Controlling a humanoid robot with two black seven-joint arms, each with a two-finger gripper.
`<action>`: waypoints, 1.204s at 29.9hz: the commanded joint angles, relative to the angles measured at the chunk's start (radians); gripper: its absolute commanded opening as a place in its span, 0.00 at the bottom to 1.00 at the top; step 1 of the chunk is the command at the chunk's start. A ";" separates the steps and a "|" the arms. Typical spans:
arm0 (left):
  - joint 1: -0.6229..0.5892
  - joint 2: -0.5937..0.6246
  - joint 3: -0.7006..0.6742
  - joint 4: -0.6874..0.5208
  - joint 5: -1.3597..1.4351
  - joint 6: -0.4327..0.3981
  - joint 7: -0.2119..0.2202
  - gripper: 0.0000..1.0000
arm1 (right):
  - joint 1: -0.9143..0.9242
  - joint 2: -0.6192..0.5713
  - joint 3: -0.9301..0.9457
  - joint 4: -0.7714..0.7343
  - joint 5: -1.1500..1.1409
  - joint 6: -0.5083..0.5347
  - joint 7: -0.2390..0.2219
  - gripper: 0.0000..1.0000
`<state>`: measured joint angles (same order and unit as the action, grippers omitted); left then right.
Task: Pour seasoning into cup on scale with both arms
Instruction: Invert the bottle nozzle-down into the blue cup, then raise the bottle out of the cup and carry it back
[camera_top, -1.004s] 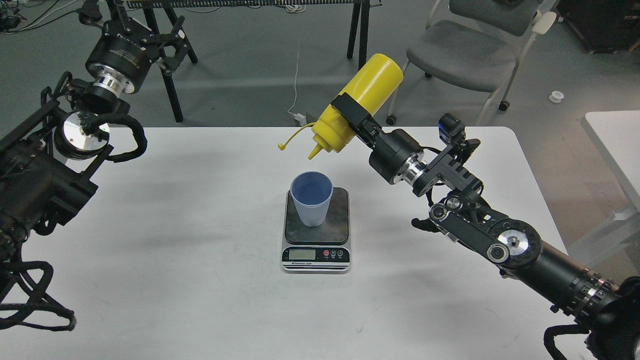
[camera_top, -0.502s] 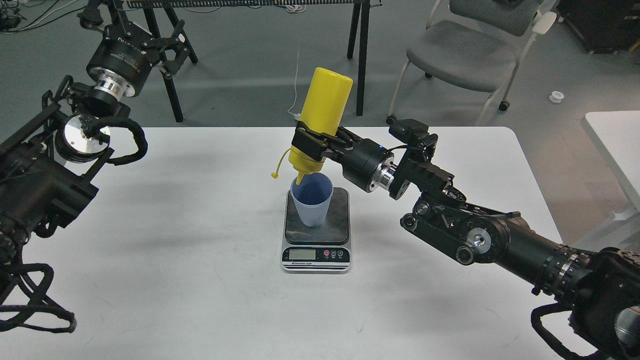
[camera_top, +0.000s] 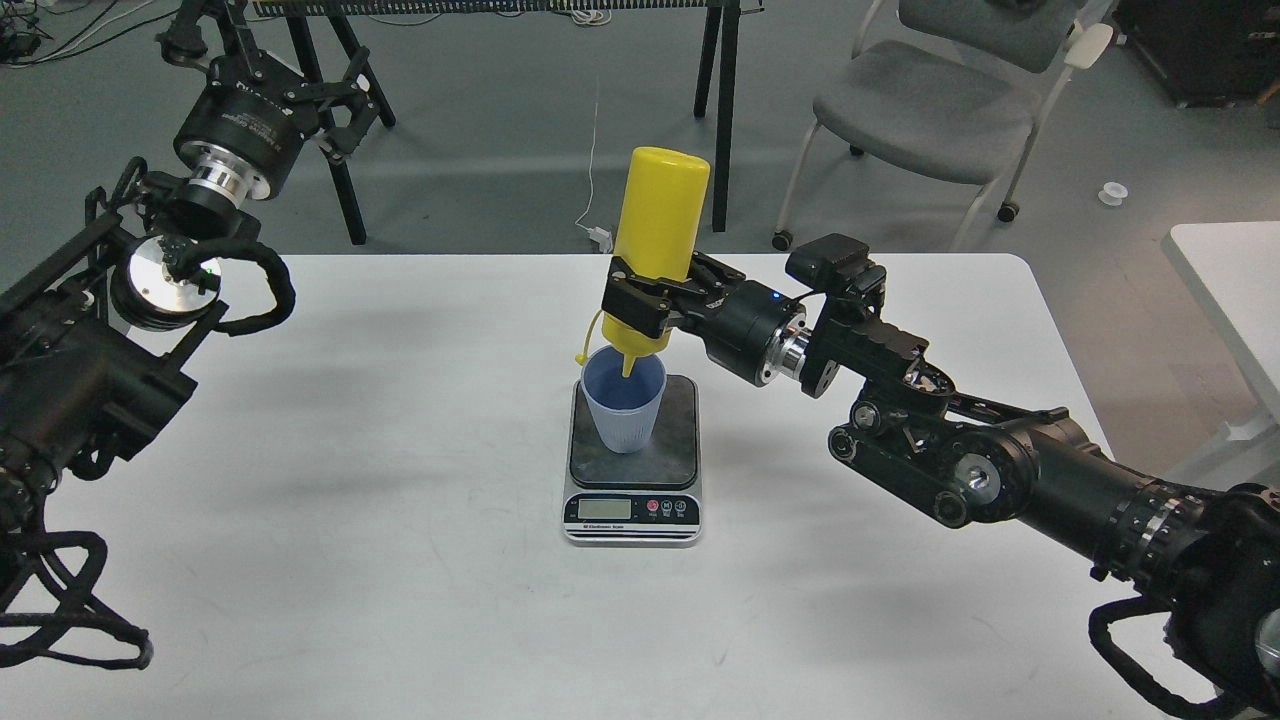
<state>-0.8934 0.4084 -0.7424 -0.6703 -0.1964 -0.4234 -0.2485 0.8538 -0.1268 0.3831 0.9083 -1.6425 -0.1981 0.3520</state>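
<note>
The right gripper (camera_top: 645, 305) pinches the seasoning bottle (camera_top: 657, 235) around its lower body, just above the nozzle, holding it inverted and nearly upright with the tip dipping inside the mouth of the cup (camera_top: 624, 400). The cup stands on the scale (camera_top: 632, 455) near the table's centre, toward the platform's 10 o'clock corner. The left gripper (camera_top: 345, 100) hangs well apart at the scene's 10 o'clock, fingers spread and empty. The bottle looks like soft, light plastic that yields under pressure, so a grip near the shoulder suits squeezing; the thin ribbed cup seems light and easy to tip if nudged
</note>
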 joint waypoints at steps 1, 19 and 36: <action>0.001 -0.003 0.001 0.000 0.000 0.002 0.000 0.99 | 0.010 -0.002 -0.015 -0.015 -0.014 -0.001 0.005 0.42; -0.001 0.010 -0.005 -0.008 0.000 0.000 0.000 0.99 | 0.018 -0.126 0.080 0.069 0.186 -0.003 0.022 0.42; -0.006 0.004 0.000 -0.011 0.000 0.000 0.002 0.99 | -0.126 -0.490 0.177 0.442 1.237 0.201 0.018 0.41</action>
<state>-0.9000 0.4106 -0.7424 -0.6811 -0.1964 -0.4235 -0.2469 0.7848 -0.5891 0.5137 1.3172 -0.5443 -0.0501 0.3722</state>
